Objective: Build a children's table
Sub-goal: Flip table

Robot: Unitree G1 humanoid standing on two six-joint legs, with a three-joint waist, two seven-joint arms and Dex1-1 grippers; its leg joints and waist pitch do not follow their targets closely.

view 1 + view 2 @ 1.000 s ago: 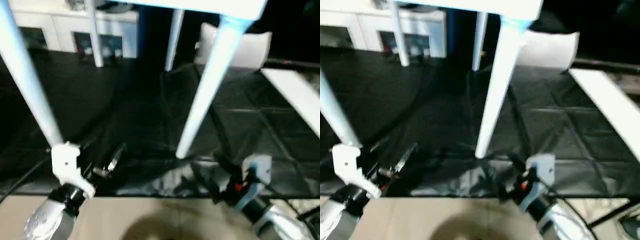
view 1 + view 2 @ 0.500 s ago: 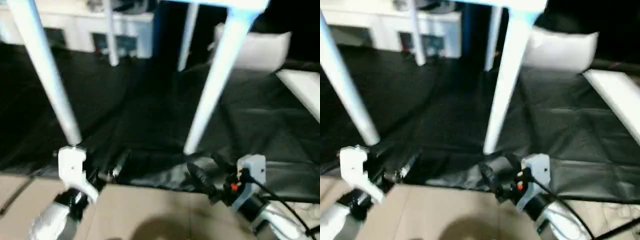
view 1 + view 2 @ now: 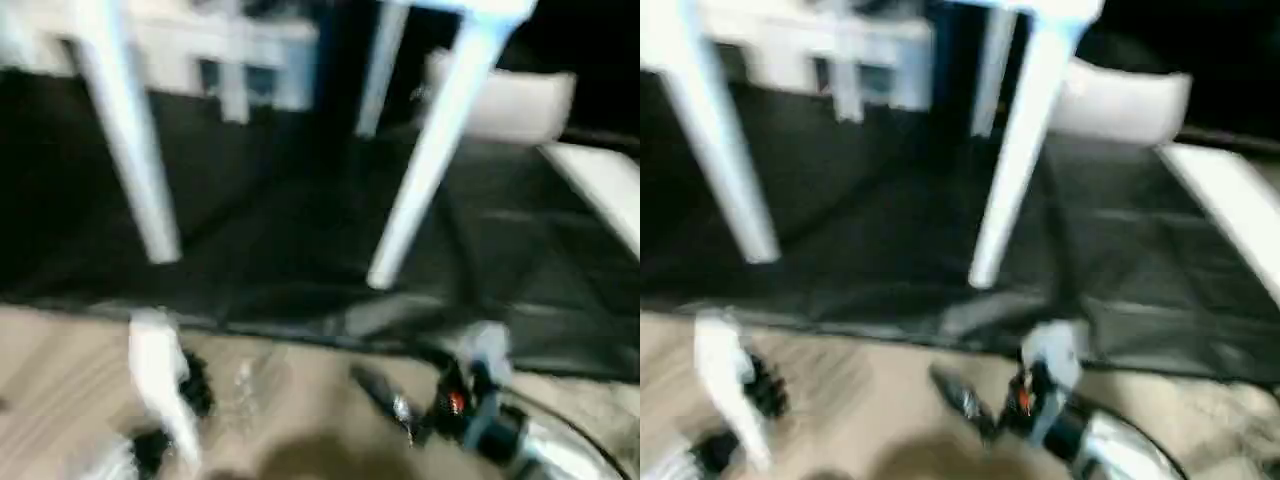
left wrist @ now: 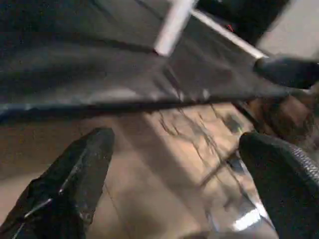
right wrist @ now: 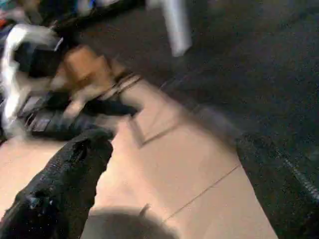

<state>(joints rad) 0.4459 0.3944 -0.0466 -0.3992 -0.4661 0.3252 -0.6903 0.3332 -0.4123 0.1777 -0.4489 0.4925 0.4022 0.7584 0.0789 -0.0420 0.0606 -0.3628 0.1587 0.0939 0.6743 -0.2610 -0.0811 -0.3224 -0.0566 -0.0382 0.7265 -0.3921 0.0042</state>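
Note:
The children's table stands upright on the black mat (image 3: 280, 230), its white tabletop (image 3: 470, 8) at the upper edge of the eye views. Two near legs (image 3: 130, 150) (image 3: 430, 160) rest on the mat, and two far legs (image 3: 375, 70) stand behind. My left gripper (image 4: 174, 189) is open and empty over the beige floor, in front of the mat's edge. My right gripper (image 5: 174, 189) is also open and empty over the floor, its black fingers (image 3: 385, 395) pointing toward the left one. Neither touches the table.
A grey-white pillow-like bag (image 3: 510, 100) lies behind the near right leg. A flat white board strip (image 3: 600, 190) lies on the mat at the right. White cabinets (image 3: 200, 50) stand at the back. Brown and black clutter (image 5: 84, 74) sits on the floor.
The view has pulled back, so more beige floor shows. Both grippers have come off the mat's front edge and now hang over the floor. Both stay open. The table has not moved.

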